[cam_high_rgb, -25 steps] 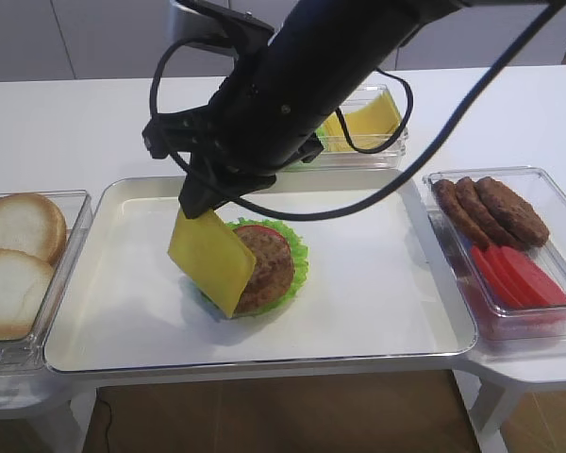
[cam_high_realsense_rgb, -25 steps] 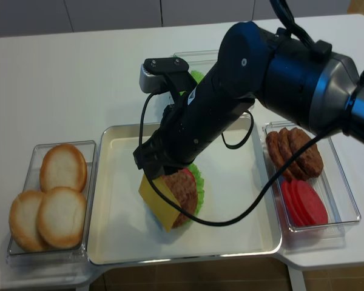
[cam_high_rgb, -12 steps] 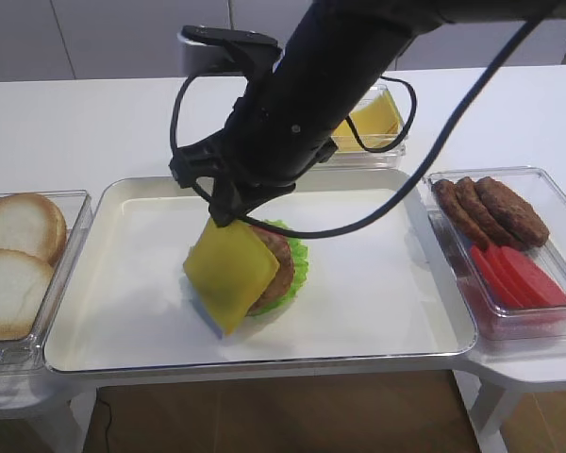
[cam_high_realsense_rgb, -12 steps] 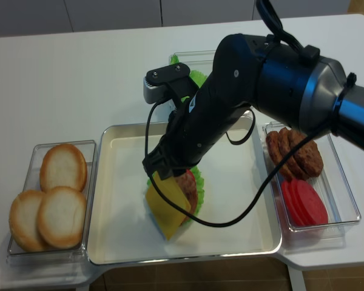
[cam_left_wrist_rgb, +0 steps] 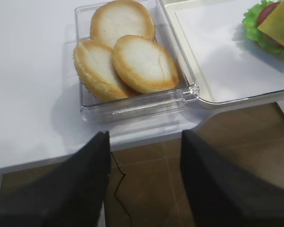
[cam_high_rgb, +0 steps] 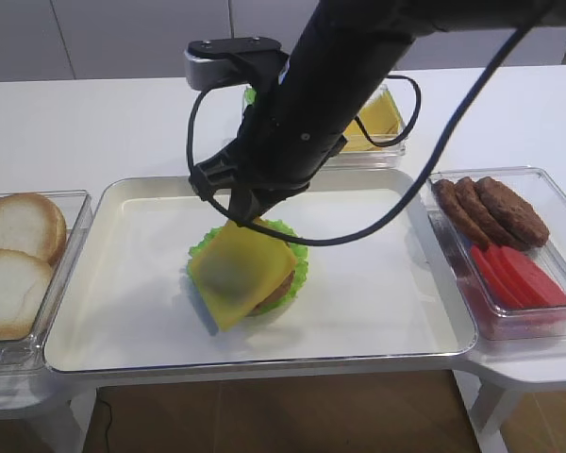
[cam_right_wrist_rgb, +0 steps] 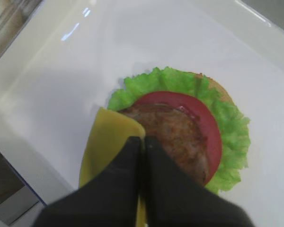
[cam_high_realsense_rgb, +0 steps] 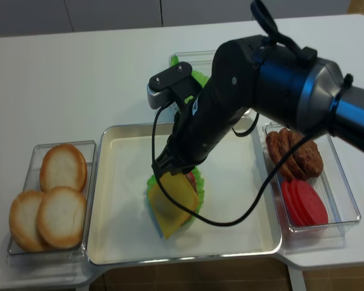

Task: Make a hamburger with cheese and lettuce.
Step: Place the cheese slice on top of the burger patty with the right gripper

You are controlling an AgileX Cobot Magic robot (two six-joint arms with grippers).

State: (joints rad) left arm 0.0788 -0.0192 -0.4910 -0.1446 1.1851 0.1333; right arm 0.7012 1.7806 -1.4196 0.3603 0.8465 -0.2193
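Cheese [cam_high_rgb: 238,283] draped tilted over the hamburger [cam_right_wrist_rgb: 180,127] in the middle of the white tray [cam_high_rgb: 377,283], covering most of the patty in the high views; its lower corner hangs past the stack toward the tray's front-left. Right gripper [cam_right_wrist_rgb: 143,142] pinched tight on the cheese's upper edge, fingers together, right above the stack's rim. Wrist view shows patty, tomato and lettuce [cam_right_wrist_rgb: 232,132] ring exposed on the far side of the slice, bun edge peeking behind.

Left gripper [cam_left_wrist_rgb: 142,142] off past the table edge, fingers spread apart, holding nothing, near the bun box [cam_left_wrist_rgb: 132,104] with three buns [cam_left_wrist_rgb: 137,61].

Right of tray: clear box [cam_high_rgb: 557,302] with patties [cam_high_rgb: 491,208] and tomato slices [cam_high_rgb: 514,276]. Behind tray: another clear box with more cheese slices [cam_high_rgb: 375,118], partly hidden by the arm. All on a white table [cam_high_rgb: 75,132].
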